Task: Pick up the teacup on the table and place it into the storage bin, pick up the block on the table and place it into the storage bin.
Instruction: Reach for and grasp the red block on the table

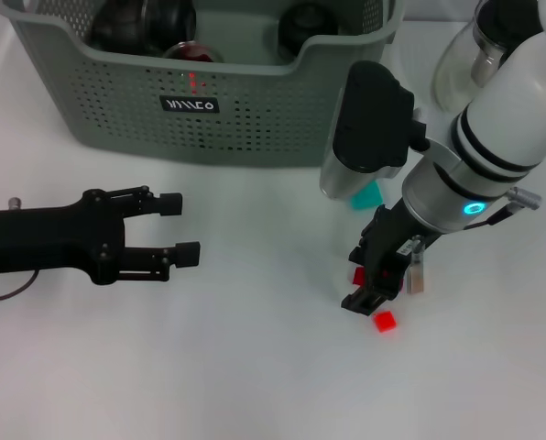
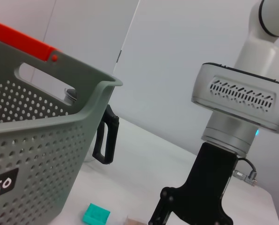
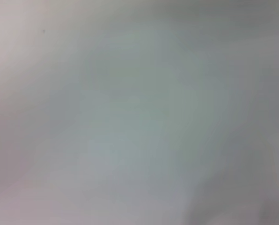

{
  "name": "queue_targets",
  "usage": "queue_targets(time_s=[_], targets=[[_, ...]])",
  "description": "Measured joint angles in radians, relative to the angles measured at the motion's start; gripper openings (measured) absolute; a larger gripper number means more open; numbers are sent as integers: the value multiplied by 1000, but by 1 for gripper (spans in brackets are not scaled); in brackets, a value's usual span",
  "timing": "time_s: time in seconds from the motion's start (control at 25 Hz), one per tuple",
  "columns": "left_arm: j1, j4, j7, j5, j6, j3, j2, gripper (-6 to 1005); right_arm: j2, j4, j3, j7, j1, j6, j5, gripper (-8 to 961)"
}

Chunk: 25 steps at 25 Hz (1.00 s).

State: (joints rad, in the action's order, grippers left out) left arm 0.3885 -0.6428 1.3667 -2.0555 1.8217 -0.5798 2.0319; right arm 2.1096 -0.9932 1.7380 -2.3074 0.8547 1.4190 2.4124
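The storage bin [image 1: 209,92] is seen at the table's [image 1: 255,385] far edge, dark rounded items inside it. Near its right corner, the right gripper [image 1: 376,284] is lowered over two red blocks [image 1: 384,321]; its jaws are open. One teal block [image 1: 369,195] lies nearer the bin. The left gripper [image 1: 183,227] is held wide open over bare table in front of the bin.

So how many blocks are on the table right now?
4 show: a red block just beside the right gripper, a second red block partly hidden behind it, a beige block beside the gripper, and a teal block near the storage bin. The arm may hide more.
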Motion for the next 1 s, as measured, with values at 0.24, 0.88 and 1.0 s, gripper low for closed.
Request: queue_targets(time_s=[0.24,0.88,1.0], targets=[[-1,1,0,-3,-6,0,2,861,-2,73,-1,0,23,-35,-43,682],[-3,11,2,-6,-21,0,5,861,-10,81,-12,-26,36,-11,-39,682],[-3,11,2,-6,-24,0,5,861,-11,80,-21,-29,35,6,-37,683]])
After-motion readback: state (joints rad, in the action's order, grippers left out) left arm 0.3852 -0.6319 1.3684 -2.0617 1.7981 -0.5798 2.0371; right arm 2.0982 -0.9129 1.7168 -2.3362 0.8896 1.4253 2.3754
